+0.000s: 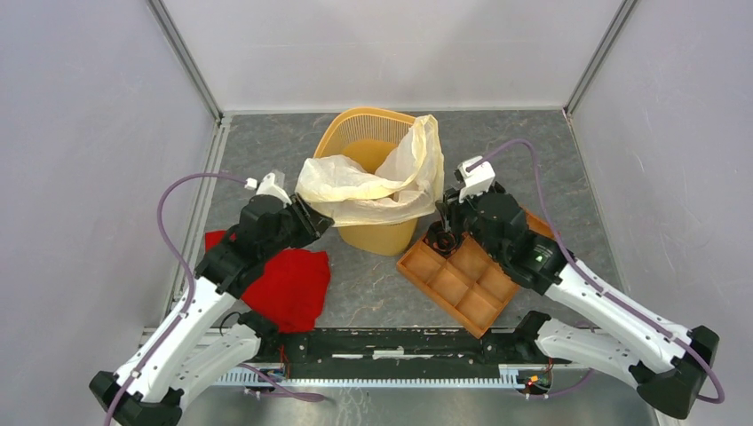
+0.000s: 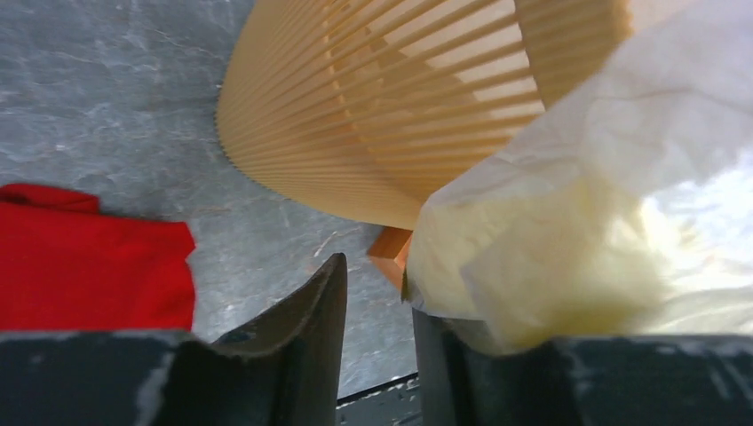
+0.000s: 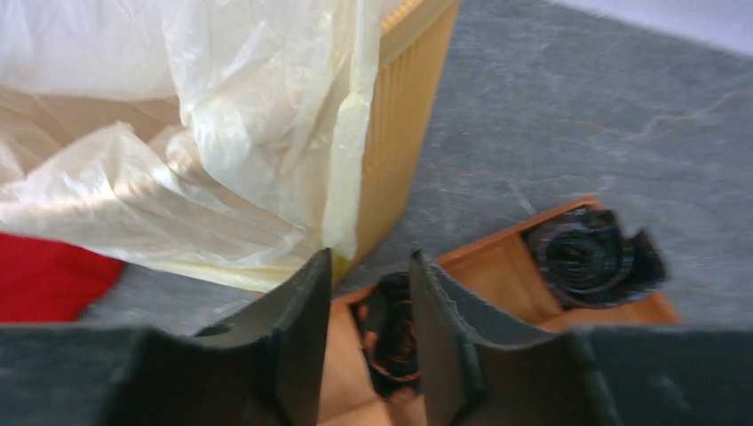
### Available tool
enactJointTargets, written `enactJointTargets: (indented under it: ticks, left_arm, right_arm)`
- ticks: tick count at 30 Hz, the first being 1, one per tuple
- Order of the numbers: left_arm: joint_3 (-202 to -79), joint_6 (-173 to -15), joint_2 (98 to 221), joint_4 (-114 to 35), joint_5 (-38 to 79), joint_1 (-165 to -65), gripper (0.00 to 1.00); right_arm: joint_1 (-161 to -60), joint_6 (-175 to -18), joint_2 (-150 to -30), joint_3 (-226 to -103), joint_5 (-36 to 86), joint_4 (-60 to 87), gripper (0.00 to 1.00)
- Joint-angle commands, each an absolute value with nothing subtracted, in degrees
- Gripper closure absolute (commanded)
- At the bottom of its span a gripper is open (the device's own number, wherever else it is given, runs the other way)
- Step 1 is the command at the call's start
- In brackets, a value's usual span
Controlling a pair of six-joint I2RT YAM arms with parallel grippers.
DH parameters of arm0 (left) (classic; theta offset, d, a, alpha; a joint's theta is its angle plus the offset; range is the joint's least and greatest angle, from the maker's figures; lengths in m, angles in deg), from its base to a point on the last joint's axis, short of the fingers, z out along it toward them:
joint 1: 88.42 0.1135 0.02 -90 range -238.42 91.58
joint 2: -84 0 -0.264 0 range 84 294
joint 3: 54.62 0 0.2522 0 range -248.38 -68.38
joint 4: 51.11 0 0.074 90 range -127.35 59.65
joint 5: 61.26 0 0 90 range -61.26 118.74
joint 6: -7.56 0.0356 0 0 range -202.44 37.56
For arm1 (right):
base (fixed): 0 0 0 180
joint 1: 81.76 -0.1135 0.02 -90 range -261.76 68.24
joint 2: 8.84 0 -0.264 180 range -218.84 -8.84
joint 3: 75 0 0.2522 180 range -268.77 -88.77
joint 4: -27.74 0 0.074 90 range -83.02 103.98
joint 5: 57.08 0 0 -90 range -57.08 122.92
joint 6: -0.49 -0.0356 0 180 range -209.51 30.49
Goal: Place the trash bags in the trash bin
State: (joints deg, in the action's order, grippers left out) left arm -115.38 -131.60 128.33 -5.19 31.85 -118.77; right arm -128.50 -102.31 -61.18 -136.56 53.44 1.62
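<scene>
The orange-yellow trash bin stands upright at the table's middle. The cream-white trash bag is draped over its near and right rim, partly hanging outside. My left gripper is at the bag's left edge. In the left wrist view its jaws are apart with bare floor between them, and the bag lies over the outside of the right finger, next to the bin. My right gripper is open and empty beside the bin's right side, just right of the hanging bag.
A flat orange-brown compartment tray lies right of the bin. It holds black rolls, one right below my right gripper. A red cloth lies under the left arm. Grey walls enclose the table.
</scene>
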Motion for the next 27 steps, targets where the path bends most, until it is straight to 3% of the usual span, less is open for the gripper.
enactJointTargets:
  ticks: [1,4,7,10,13,16,19,23,27]
  left_arm:
    - [-118.2,-126.2,122.9,0.4,34.7,-118.5,0.52]
    - [-122.2,-123.6,120.2,4.5,36.9,-118.5,0.36]
    - [-126.5,-121.3,119.9,6.8,38.9,-118.5,0.26]
    - [-131.6,-122.6,123.2,9.3,39.3,-118.5,0.25]
    - [-135.3,-123.1,126.9,10.4,39.5,-118.5,0.20]
    - [-136.7,-123.1,129.3,11.2,43.0,-118.5,0.21]
    - [-137.2,-122.0,131.0,9.5,43.2,-118.5,0.27]
    - [-138.7,-120.8,132.1,9.7,43.8,-118.5,0.34]
    - [-138.8,-119.8,131.0,10.7,43.9,-118.5,0.27]
  right_arm:
    - [-128.1,-94.8,-57.2,-143.5,54.3,-4.9,0.50]
    - [-128.1,-92.8,-56.1,-148.1,51.4,-7.2,0.35]
    - [-127.9,-91.1,-58.0,-151.9,52.3,-6.9,0.36]
    - [-127.5,-89.9,-65.3,-160.3,51.7,-11.1,0.36]
    - [-126.3,-90.0,-69.3,-164.9,49.8,-9.8,0.23]
    - [-123.1,-90.0,-72.8,-167.3,45.9,-6.3,0.22]
    - [-120.5,-90.2,-76.7,-170.8,41.4,-5.0,0.24]
    - [-117.6,-91.0,-78.9,-172.3,40.2,-2.1,0.43]
    - [-115.0,-91.4,-78.8,-171.7,39.6,-1.6,0.48]
